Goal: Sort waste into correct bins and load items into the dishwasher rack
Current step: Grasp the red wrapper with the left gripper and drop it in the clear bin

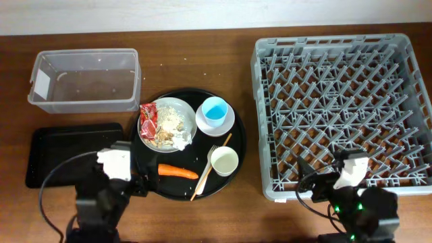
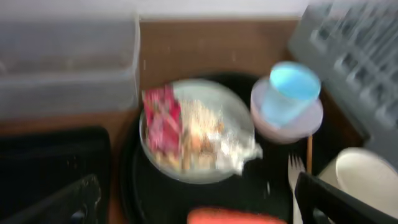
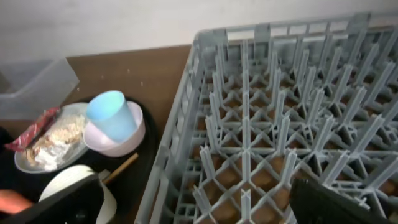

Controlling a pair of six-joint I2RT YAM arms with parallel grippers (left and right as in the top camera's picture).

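Brown wooden table (image 1: 202,54), seen from overhead, with a pale wall (image 1: 202,13) along its far edge. At 3 o'clock stands the grey dishwasher rack (image 1: 260,121), the largest object. At 10 o'clock lies the clear tub (image 1: 81,103). At 8 o'clock, just nearer than the tub, lies the black rectangular tray (image 1: 67,152).

Centre: the round black tray (image 1: 237,138), which carries all the loose things.
- **10 o'clock:** the white plate (image 1: 177,104) bears the red wrapper (image 1: 148,120) at its 9 o'clock rim, rice and brownish scraps (image 1: 169,123) in the middle, and the crumpled tissue (image 1: 181,140) at 5 o'clock.
- **1 o'clock:** the white bowl (image 1: 228,125) holds the light-blue cup (image 1: 214,111), upright.
- **4 o'clock:** the pale cup (image 1: 224,161) stands mouth up.
- **Just left of the pale cup:** the white fork (image 1: 206,169) and the wooden stick (image 1: 227,140) lie side by side, slanting from 2 o'clock toward 6 o'clock.
- **7 o'clock:** the orange carrot (image 1: 177,171) lies flat.

My left gripper (image 2: 196,183) sits at the round tray's 8 o'clock edge, jaws spread wide and holding nothing. The carrot lies just ahead of it. My right gripper (image 3: 198,183) hovers at the rack's 7 o'clock corner, jaws likewise wide apart and holding nothing.
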